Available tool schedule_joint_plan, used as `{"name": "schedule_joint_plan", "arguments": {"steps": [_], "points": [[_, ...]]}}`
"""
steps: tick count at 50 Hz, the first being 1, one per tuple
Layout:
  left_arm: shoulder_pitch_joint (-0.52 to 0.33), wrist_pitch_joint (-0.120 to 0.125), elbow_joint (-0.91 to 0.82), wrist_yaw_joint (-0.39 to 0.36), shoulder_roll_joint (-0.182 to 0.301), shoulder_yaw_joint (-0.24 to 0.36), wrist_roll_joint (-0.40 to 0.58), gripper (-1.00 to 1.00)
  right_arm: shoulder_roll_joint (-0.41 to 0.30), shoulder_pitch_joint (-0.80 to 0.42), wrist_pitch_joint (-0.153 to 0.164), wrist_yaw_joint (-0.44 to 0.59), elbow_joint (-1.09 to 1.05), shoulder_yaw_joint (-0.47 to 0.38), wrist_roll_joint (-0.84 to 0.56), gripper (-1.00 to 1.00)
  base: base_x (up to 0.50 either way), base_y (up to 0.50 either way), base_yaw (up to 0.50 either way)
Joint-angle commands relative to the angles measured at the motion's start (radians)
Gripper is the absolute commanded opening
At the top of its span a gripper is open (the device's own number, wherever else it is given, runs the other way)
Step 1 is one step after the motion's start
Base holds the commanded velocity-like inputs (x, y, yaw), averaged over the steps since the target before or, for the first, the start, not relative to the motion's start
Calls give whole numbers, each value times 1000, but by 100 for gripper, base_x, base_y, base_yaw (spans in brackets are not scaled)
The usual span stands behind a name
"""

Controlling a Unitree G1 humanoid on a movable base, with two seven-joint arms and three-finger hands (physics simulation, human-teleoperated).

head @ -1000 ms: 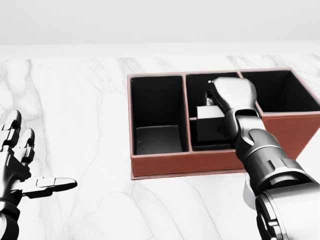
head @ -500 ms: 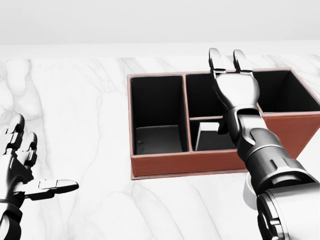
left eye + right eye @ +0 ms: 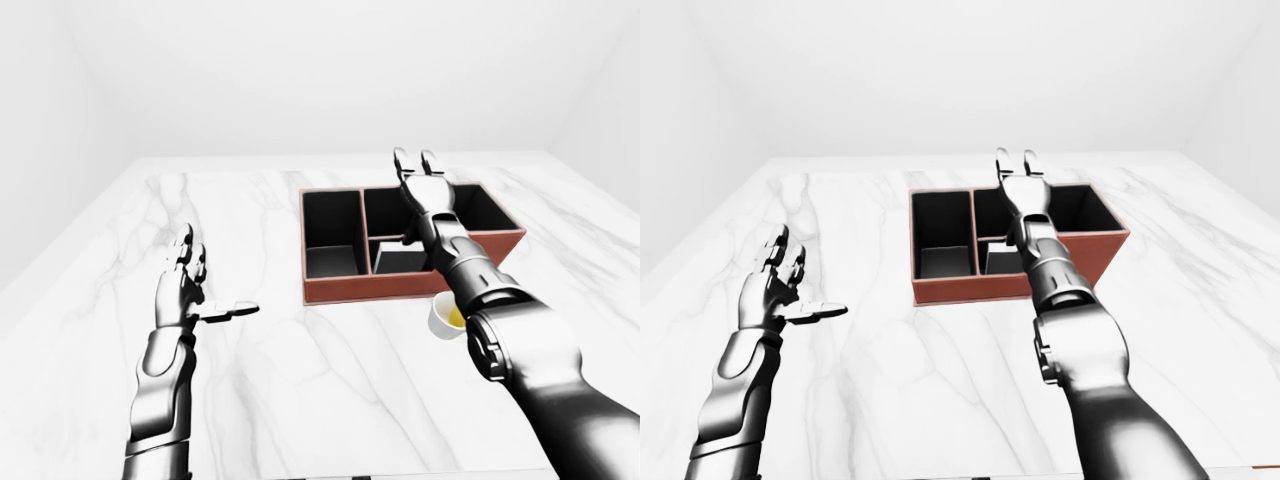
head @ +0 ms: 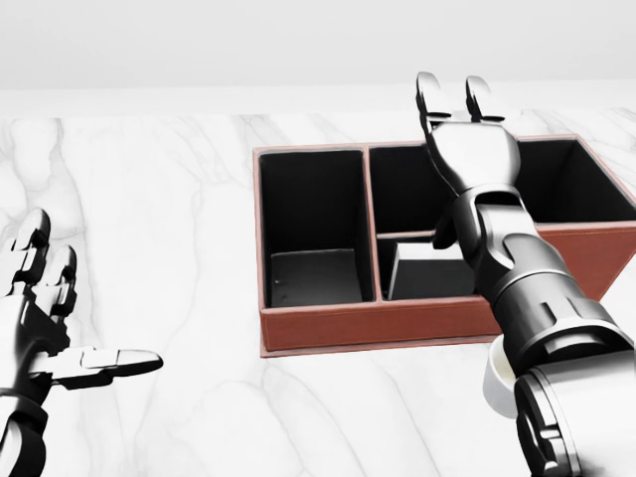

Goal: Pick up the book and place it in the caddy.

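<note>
With dark flat book [image 4: 427,271] lying in red-brown compartmented caddy [image 4: 378,323] below my empty, spread right hand [image 4: 467,149], I judge placement done; next, pull away.

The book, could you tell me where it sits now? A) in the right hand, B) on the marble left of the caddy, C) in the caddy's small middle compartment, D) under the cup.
C: the book lies in the caddy's small middle compartment, while the right hand is open above.
</note>
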Motion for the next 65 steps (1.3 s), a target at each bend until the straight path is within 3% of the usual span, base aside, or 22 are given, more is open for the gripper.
{"name": "schedule_joint_plan", "arguments": {"steps": [1, 11, 17, 26, 37, 54, 65], "points": [[-5, 0, -68, 11, -11, -19, 15, 100, -34, -9, 0, 65, -54, 19, 73, 100, 0, 0, 0], [-10, 0, -185, 35, -35, -54, 40, 100, -83, 105, 0, 181, -308, -25, 257, 100, 0, 0, 0], [-2, 0, -263, 51, -52, -76, 60, 100, -58, 356, 0, 422, -767, -89, 479, 100, 0, 0, 0], [26, 0, -368, 58, -78, -103, 86, 100, -24, 617, 0, 608, -1228, -138, 685, 100, 0, 0, 0], [56, 0, -458, 50, -89, -104, 89, 100, 10, 791, 0, 687, -1546, -186, 817, 100, 0, 0, 0], [162, 0, -644, 2, -111, -64, 60, 100, 63, 969, 0, 718, -1856, -260, 1059, 100, 0, 0, 0], [255, 0, -908, -57, -148, 46, -32, 100, 123, 1113, 0, 754, -2107, -342, 1208, 100, 0, 0, 0]]}}
